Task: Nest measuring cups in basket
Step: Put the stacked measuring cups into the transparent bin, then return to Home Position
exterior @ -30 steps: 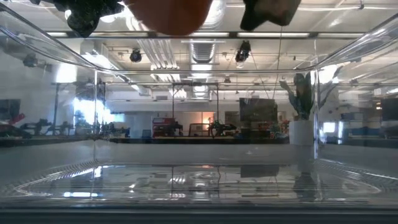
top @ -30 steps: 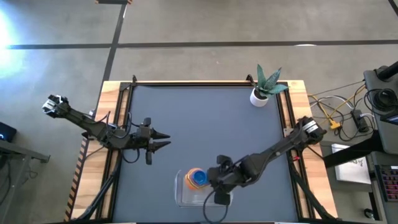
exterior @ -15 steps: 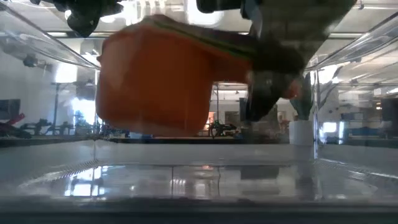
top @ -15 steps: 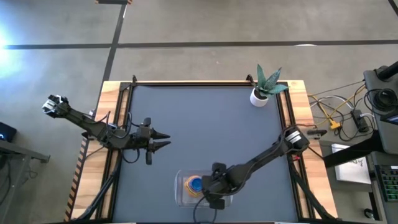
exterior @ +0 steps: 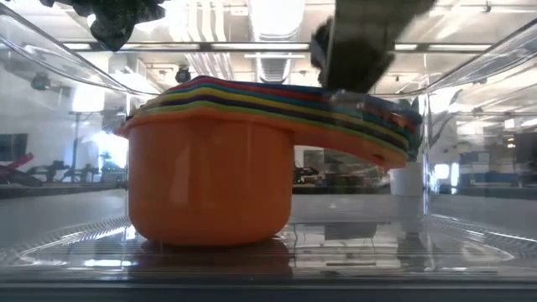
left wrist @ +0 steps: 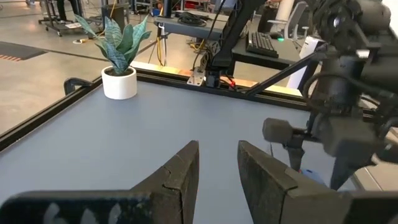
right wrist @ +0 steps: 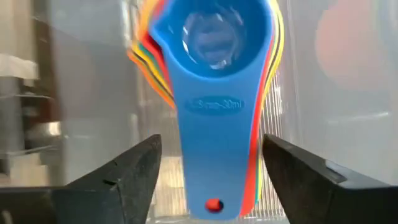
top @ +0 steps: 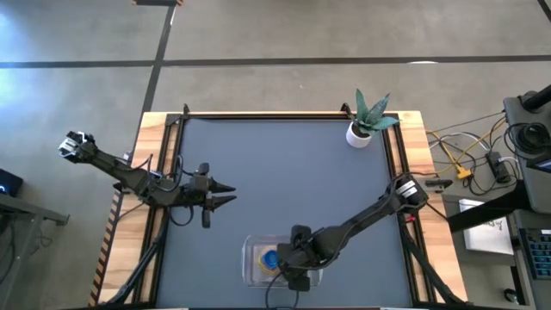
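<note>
and the stack is down! a second ago the nested measuring cups [exterior: 210, 168] were hanging above the basket [top: 253, 274] with only the orange bottom showing at the top of the low view; now the big orange cup sits flat on the basket floor, the other colours layered inside it, handles fanned out together to one side. in the right wrist view the blue cup [right wrist: 214, 74] lies on top, its handle running between the two fingers with clear gaps on both sides, so the right pincer [right wrist: 211, 180] has spread wide and lets go, holding nothing. that looks like the task all but done: every cup nested, the lot inside the clear basket near the front edge of the surface [top: 284, 164]. the right arm reaches low and long across from its corner, wrist bent down over the basket. the left pincer [top: 231, 194] waits well apart at its own side, fingers part open with a narrow gap, empty, pointing across toward the opposite side of the table.
</note>
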Tool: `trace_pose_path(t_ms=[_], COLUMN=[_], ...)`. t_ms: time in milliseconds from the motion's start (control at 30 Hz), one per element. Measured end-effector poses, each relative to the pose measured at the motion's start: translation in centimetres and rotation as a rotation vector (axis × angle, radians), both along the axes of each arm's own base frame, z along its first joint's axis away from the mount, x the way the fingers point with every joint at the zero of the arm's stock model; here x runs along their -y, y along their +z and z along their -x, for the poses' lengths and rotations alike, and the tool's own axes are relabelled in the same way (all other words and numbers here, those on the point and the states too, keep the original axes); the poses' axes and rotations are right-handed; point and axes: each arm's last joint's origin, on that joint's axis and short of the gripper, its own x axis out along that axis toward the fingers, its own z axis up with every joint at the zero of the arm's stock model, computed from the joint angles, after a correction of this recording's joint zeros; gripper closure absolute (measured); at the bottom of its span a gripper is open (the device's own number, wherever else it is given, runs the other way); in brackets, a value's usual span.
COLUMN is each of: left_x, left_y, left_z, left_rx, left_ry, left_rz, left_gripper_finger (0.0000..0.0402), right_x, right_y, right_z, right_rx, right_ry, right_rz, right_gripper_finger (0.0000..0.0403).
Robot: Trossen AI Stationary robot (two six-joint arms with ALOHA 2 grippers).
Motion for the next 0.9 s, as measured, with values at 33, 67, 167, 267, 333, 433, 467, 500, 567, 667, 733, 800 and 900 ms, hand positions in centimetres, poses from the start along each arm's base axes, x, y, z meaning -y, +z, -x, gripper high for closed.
trace_pose_path(t_ms=[33,67,167,267,333,433,467,500,567,667,733,800,900], left_x=[0.0,0.0,0.0,0.0,-0.1,-0.4,-0.5,-0.7,-1.1,-1.7,-2.0,-2.3,-2.9], left_y=[0.0,0.0,0.1,0.3,0.9,3.2,4.2,5.1,6.2,7.1,7.4,7.5,7.4], left_z=[0.0,0.0,0.0,0.0,0.2,1.0,1.5,1.9,2.9,4.2,4.9,5.6,6.9], left_rx=[0.0,0.001,0.01,0.026,0.043,0.121,0.156,0.185,0.214,0.261,0.313,0.343,0.334], left_ry=[0.0,0.001,0.0,-0.002,-0.009,-0.098,-0.125,-0.138,-0.154,-0.162,-0.194,-0.205,-0.203], left_rz=[0.001,0.003,0.003,0.006,0.012,0.016,0.015,0.005,-0.026,-0.078,-0.111,-0.121,-0.116], left_gripper_finger=[0.0309,0.0309,0.0309,0.0314,0.0319,0.0326,0.0328,0.033,0.0339,0.0357,0.0367,0.0378,0.0396], right_x=[0.0,0.1,0.3,1.0,1.5,2.5,2.7,3.1,3.7,4.8,5.8,7.0,8.9], right_y=[0.5,1.1,3.4,6.9,9.4,12.5,13.2,13.7,14.1,14.3,14.5,14.8,15.5], right_z=[0.1,0.1,0.8,2.1,3.4,5.8,6.6,7.5,9.0,11.2,12.7,14.2,16.7], right_rx=[0.011,0.022,0.064,0.153,0.243,0.371,0.402,0.424,0.467,0.573,0.662,0.745,0.875], right_ry=[0.001,0.003,0.015,0.022,0.052,0.106,0.121,0.141,0.159,0.18,0.228,0.269,0.289], right_rz=[-0.006,-0.014,-0.062,-0.064,-0.009,0.107,0.137,0.161,0.211,0.264,0.276,0.296,0.32], right_gripper_finger=[0.0135,0.013,0.0121,0.0119,0.0119,0.0128,0.0134,0.014,0.0155,0.0181,0.0198,0.0214,0.0237])
